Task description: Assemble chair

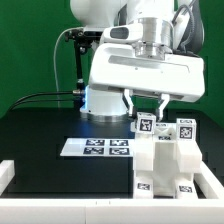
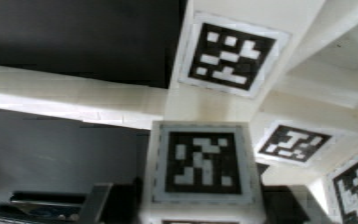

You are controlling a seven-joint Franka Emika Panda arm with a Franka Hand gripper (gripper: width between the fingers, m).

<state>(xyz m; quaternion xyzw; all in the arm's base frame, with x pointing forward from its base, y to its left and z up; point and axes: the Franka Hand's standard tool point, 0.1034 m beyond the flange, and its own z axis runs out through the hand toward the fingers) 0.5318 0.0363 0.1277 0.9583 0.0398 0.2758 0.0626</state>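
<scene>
**Q:** Where is the tool?

**A:** My tool [image 1: 148, 104] hangs right of centre in the exterior view, fingers pointing down just above the chair [image 1: 166, 160]. One dark finger [image 1: 129, 103] shows on the exterior view's left of the tagged piece, the other on its right.

**Q:** Clenched, released, or grasping?

**A:** Partly closed. The fingers straddle a small tagged white piece [image 1: 146, 124] at the top of the chair and look pressed to its sides, so I note it as grasped. Contact itself is hard to see at this size.

**Q:** And the chair?

**A:** Lower right of the exterior view, standing on the black tabletop [image 1: 40, 135]. Blocky white body, several square black-and-white tags on its upper faces and two low on its front.

**Q:** Wrist view?

**A:** Close and blurred. White chair bars cross the frame; one tag [image 2: 233, 53] at upper right, a larger tag [image 2: 202, 161] at lower centre, two more at the right edge.

**Q:** Anything else on the tabletop?

**A:** The marker board [image 1: 96, 148] lies flat at centre, just beside the chair on the exterior view's left. A white rim [image 1: 60, 210] runs along the bottom edge.
</scene>
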